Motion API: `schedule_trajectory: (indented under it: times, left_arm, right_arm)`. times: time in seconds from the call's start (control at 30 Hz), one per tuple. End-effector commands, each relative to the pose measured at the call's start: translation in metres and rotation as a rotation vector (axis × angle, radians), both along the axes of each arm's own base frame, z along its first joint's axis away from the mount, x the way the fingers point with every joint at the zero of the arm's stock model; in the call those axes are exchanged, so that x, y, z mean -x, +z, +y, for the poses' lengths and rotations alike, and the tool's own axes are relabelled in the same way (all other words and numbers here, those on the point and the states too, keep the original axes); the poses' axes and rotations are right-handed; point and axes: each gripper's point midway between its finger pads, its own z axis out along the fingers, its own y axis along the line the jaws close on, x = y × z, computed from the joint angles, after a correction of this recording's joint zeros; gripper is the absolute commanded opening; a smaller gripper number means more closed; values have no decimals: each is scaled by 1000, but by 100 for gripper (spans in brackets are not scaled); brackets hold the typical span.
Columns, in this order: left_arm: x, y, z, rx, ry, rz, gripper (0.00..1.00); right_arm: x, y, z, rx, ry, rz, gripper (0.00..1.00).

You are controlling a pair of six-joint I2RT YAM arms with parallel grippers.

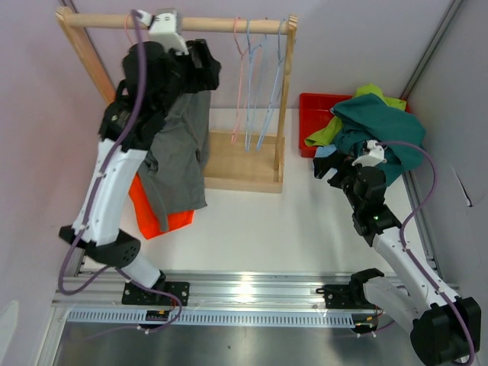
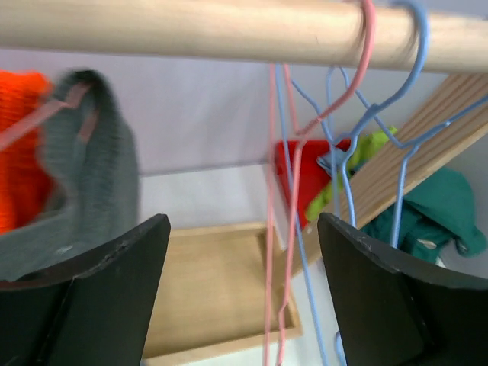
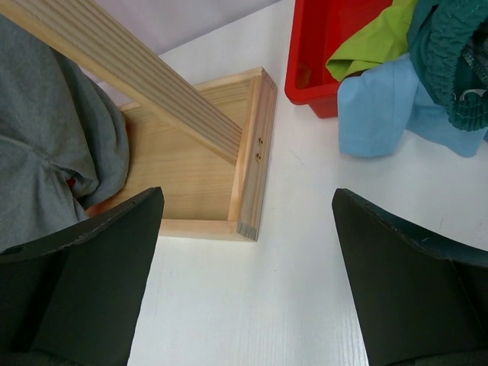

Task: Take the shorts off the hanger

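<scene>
Left end effector [image 2: 244, 225] hangs just under the rail [image 2: 191, 30], its fingers [image 2: 99, 305] spread wide with nothing between them. From the left wrist camera I see the grey shorts [image 2: 91, 175] just beside the finger on the left of that view. They are blurred, so I cannot tell whether they touch it. Their waistband is up at a pink hanger [image 2: 46, 114], and the orange shorts [image 2: 19, 145] are behind them.

From the top camera, the grey shorts [image 1: 183, 145] hang lengthwise from the rail's left part, waist up and legs down. The orange shorts [image 1: 149, 210] hang behind them and show past their lower left edge. Empty pink and blue hangers [image 1: 255, 84] hang at the rail's right end, above the wooden base [image 1: 240, 160].

The left arm [image 1: 107, 191] rises from its mount at the near edge and stretches away and upward. Its wrist is at rail height, and it covers the top of the grey shorts.

The right end effector [image 3: 248, 197] is also wide open and empty, pointing nearly level, forward and left, above the white surface [image 3: 290, 290]. The right arm [image 1: 396, 244] reaches forward and leftward from its mount, held low.

The teal shorts [image 1: 381, 130], green shorts [image 1: 366, 95] and blue shorts [image 1: 326, 152] lie heaped in the tray and spill over its near edge. The blue pair is just beyond the right end effector, apart from it.
</scene>
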Motion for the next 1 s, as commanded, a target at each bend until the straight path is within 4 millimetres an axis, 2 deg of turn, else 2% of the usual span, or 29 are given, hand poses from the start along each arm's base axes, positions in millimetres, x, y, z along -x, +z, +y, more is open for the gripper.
schedule_trajectory:
  times: [0.0,0.07,0.17,0.27,0.5,0.6,0.73,0.83,0.97]
  left_arm:
    - [37,54,69,-11,160,-152,86]
    - [40,56,98,-4,224,-157,86]
    - [39,50,121,-16,279,-141,86]
    - [33,45,134,-32,312,-138,87]
    - [-6,17,147,-17,323,-65,84]
    - [-20,11,156,-7,343,-48,82]
    - [-52,-10,166,6,345,10,79]
    - [-67,-25,163,30,311,57,72]
    - [-73,-29,157,42,282,64,63]
  right_arm:
    - [7,6,1,16,2,-32,99]
    - [8,4,2,14,5,-29,99]
    - [11,2,4,14,8,-24,99]
    - [14,2,4,19,8,-19,99]
    - [25,-4,-5,48,-11,-5,99]
    - [30,-9,-9,59,-22,8,99]
    - [35,-14,-12,66,-31,10,99]
    - [35,-16,-14,73,-36,11,99]
    - [36,-26,-15,83,-37,30,99]
